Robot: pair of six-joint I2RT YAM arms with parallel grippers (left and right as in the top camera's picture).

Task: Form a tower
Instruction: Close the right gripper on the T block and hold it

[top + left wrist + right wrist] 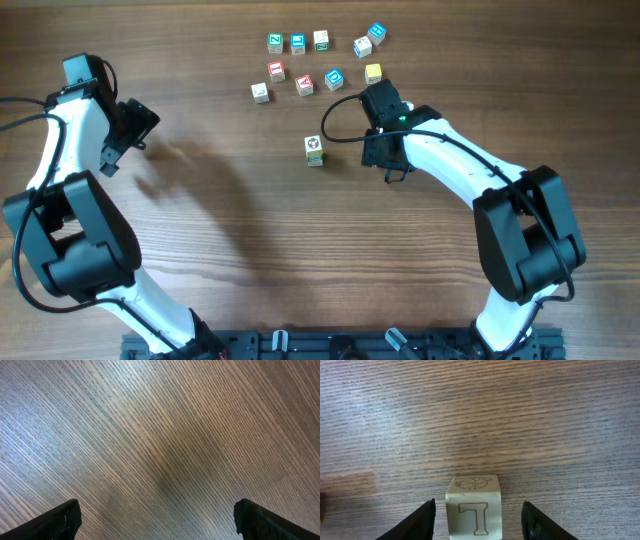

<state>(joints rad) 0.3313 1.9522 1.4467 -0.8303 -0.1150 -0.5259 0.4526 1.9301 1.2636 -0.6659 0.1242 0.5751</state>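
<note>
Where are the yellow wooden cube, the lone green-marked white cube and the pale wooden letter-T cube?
yellow wooden cube (373, 72): overhead, top face.
lone green-marked white cube (314, 147): overhead, top face.
pale wooden letter-T cube (473, 514): right wrist, lettered face.

Cube (473, 491) and right claw (477, 504) cropped below

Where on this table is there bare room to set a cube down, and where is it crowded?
Bare: the stretch between the left gripper and the tower, and the near side in front of it. Crowded: the loose cubes at the back.
</note>
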